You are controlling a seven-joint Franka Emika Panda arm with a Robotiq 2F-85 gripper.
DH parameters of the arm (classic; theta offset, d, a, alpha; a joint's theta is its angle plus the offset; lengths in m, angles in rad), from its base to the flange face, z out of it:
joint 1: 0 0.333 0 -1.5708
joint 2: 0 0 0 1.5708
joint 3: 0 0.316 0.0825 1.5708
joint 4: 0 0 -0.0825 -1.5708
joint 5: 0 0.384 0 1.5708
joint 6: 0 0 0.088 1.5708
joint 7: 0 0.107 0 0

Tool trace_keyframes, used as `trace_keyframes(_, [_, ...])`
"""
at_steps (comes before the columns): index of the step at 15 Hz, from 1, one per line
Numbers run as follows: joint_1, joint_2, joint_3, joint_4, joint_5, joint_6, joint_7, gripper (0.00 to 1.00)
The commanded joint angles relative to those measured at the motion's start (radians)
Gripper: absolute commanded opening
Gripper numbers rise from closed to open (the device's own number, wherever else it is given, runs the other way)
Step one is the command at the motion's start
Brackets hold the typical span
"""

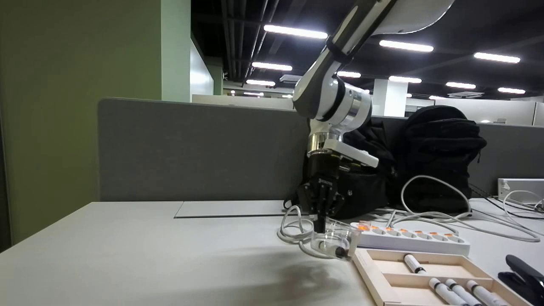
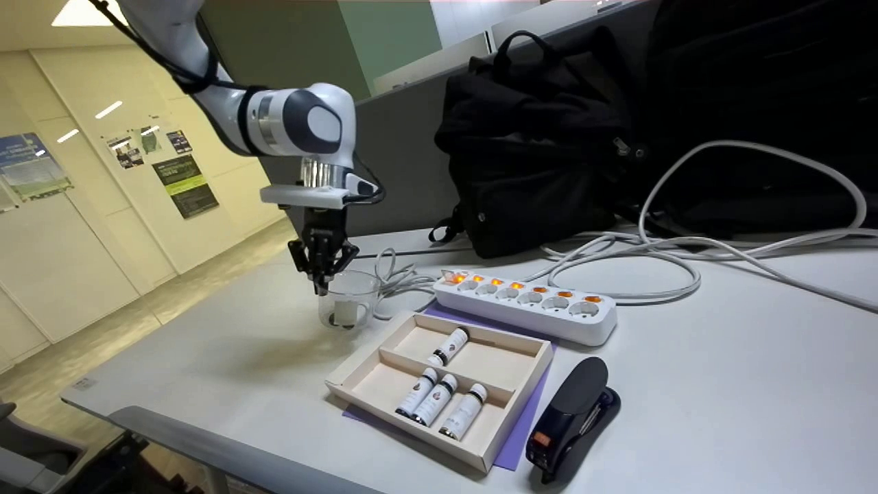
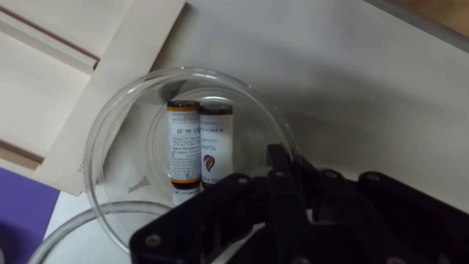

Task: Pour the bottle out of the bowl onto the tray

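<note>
The bowl (image 3: 253,135) is round and clear, see-through to its base, with a smooth rim and walls that widen upward. It is just left of the tray (image 2: 507,353) in both exterior views and seems raised off the white desk (image 1: 170,255); whether it is level is hard to judge. The gripper (image 3: 291,157) is narrow, pinching the bowl's wall, with one finger (image 3: 277,156) inside the rim and one outside.

Two small dark-glass bottles lie in the bowl, side by side and touching. The text-covered bottle (image 3: 185,146) has a white label edged in orange; the emblem bottle (image 3: 217,143) has a white label with a dark red, leaf-like mark.

The single tray, pale and wood-like with a raised rim, is split by one divider into two compartments. The far compartment holds one white-labelled bottle (image 2: 450,346); the near compartment holds a left bottle (image 2: 416,394) and middle bottle (image 2: 435,401) close together, and a right bottle (image 2: 464,413) slightly apart. One purple sheet (image 2: 516,439) shows under the tray. Beyond lies one white power strip (image 2: 528,307) with six sockets, then two black backpacks (image 1: 440,153). One black stapler (image 2: 576,401) lies right of the tray.
</note>
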Motion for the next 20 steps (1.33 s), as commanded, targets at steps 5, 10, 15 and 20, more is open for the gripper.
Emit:
trace_keyframes(5, [-0.165,0.003,-0.027,0.123,0.306,-0.327,-0.020,0.01])
trace_keyframes(10, [-0.237,-0.024,-0.059,0.114,0.561,-0.449,-0.061,0.01])
trace_keyframes(15, [-0.256,-0.148,-0.124,0.009,0.825,-0.426,-0.217,0.01])
trace_keyframes(20, [-0.255,-0.319,-0.217,-0.113,0.907,-0.436,-0.368,0.01])
